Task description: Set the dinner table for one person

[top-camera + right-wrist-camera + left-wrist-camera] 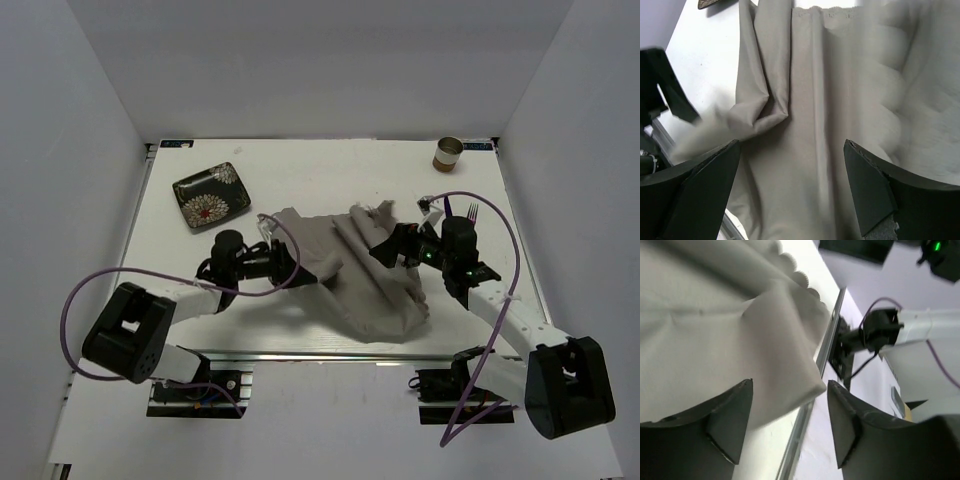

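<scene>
A crumpled grey cloth placemat (355, 275) lies in the middle of the white dinner table (310, 165). My left gripper (292, 264) is open at the cloth's left edge. In the left wrist view (790, 415) a folded corner of the cloth (740, 340) hangs between the spread fingers (730, 420), unclamped. My right gripper (385, 248) is open over the cloth's upper right part. In the right wrist view (790, 185) it hovers just above the wrinkled cloth (825, 100) and holds nothing.
A dark square plate with a flower pattern (211, 195) sits at the back left. A small brown cup (447, 153) stands at the back right. A fork (468, 212) lies right of the right gripper. The metal rail (300, 352) runs along the near edge.
</scene>
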Controlling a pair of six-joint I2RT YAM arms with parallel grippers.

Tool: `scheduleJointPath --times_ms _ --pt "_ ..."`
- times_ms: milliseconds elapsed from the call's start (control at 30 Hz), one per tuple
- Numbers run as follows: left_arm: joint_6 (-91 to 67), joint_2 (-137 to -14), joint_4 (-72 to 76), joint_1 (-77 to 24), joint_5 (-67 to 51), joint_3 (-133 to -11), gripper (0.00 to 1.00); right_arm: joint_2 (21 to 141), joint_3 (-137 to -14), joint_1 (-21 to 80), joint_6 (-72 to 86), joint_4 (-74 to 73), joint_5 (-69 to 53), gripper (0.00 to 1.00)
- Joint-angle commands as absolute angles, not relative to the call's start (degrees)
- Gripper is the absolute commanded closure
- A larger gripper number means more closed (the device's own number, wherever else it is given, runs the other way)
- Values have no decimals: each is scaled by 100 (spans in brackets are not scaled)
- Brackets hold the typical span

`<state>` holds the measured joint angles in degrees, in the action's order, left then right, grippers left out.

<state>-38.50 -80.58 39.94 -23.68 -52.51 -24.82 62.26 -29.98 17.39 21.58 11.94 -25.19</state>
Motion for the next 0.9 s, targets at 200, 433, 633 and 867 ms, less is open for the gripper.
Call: scheduleJointPath --times_ms 200,433,633,867 --pt "-3296 -6330 2693 -2654 -4546 -1714 14 6784 -3409 1915 2276 687 -1935 11" --pt "-3761 -5203 -670 -2654 -1473 -2565 2 7172 -4138 2521 2197 -684 -636 11" --pt "-4394 -6187 -1477 -2654 -940 -3032 4 7725 -4675 3250 2206 -1862 602 11" --pt "-4421 -6319 -1335 -2654 -1108 -3058 5 8112 -4781 3744 1723 -1671 1432 16"
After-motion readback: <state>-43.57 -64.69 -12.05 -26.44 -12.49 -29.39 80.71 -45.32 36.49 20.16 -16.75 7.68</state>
